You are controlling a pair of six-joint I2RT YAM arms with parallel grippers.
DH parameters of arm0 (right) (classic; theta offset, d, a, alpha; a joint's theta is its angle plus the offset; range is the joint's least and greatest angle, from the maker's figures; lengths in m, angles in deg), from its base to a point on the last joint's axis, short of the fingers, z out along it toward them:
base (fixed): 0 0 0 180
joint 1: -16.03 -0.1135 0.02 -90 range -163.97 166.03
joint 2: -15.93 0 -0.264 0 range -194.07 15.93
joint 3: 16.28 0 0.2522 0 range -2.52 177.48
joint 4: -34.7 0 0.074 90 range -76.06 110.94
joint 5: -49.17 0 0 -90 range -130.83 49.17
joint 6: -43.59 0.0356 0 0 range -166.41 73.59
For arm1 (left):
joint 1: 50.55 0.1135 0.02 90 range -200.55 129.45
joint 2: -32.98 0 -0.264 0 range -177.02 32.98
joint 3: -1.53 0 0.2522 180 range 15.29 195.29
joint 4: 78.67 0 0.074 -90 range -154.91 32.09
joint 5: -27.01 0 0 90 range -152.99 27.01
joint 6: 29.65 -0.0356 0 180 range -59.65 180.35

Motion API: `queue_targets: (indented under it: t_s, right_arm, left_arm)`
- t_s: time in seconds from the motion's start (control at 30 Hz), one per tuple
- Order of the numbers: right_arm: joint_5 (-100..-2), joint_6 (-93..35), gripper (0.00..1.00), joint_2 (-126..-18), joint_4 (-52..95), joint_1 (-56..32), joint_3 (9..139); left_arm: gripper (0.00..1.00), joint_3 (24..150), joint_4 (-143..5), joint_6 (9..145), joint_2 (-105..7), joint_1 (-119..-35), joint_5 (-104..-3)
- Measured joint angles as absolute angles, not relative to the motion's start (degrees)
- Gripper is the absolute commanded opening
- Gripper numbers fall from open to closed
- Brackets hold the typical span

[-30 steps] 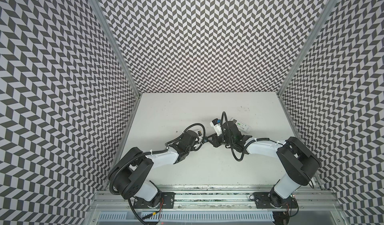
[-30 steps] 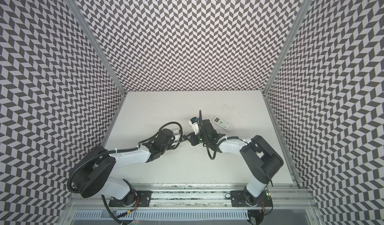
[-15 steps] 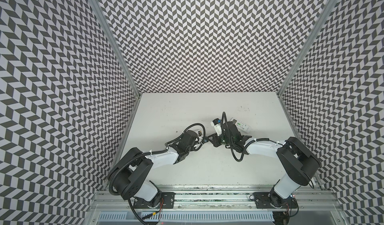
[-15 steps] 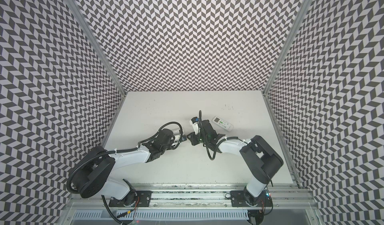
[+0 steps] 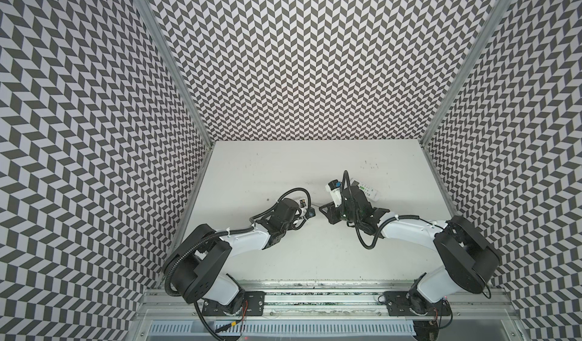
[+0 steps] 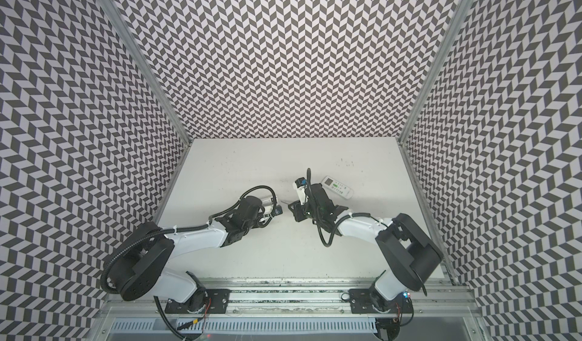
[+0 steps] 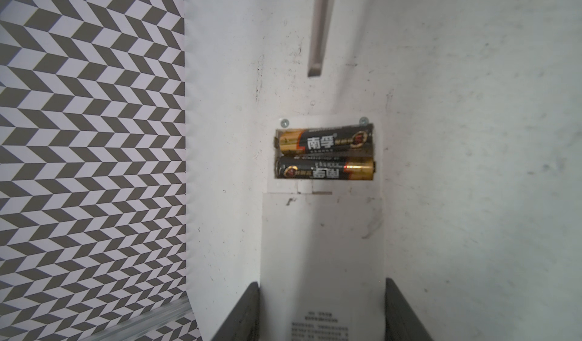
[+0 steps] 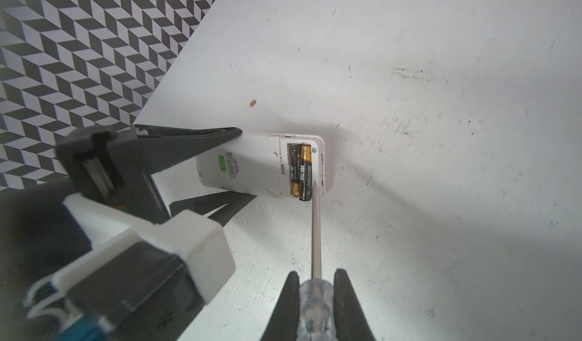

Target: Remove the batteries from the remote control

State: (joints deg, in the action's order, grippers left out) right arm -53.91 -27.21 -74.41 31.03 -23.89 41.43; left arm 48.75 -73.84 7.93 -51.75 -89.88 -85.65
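Two batteries [image 7: 324, 155] sit side by side in the open compartment on the back of the remote control [image 7: 321, 245], gold ends pointing opposite ways. The one closer to the remote's end looks a bit skewed to us. The remote lies back-up around the middle of the table [image 5: 283, 172], though we can barely make it out in the top views since the arms cover it.

The left gripper [image 8: 248, 163] comes in from the left with its jaws pinching the remote's long sides. The right gripper [image 8: 316, 275] reaches in from the right, jaws pressed together on the clear handle of a screwdriver [image 8: 316, 235]. Its tip hovers just off the remote's end, short of the batteries.

We also see a slimmer remote [image 6: 337, 186] lying face-up farther back on the right, just past the right wrist.
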Motion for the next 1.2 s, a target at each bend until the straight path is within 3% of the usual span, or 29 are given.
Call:
queue_targets:
  t_s: [0.73, 1.2]
  right_arm:
    - [-56.9, -27.1, 0.0, -79.4, 30.6, -24.8, 44.2]
    - [-54.8, -28.4, 0.0, -74.4, 30.8, -24.9, 44.0]
  left_arm:
    - [0.0, 48.7, -73.8, 8.0, -50.9, -89.9, -85.3]
    - [0.0, 48.4, -74.0, 8.6, -50.8, -89.6, -85.2]
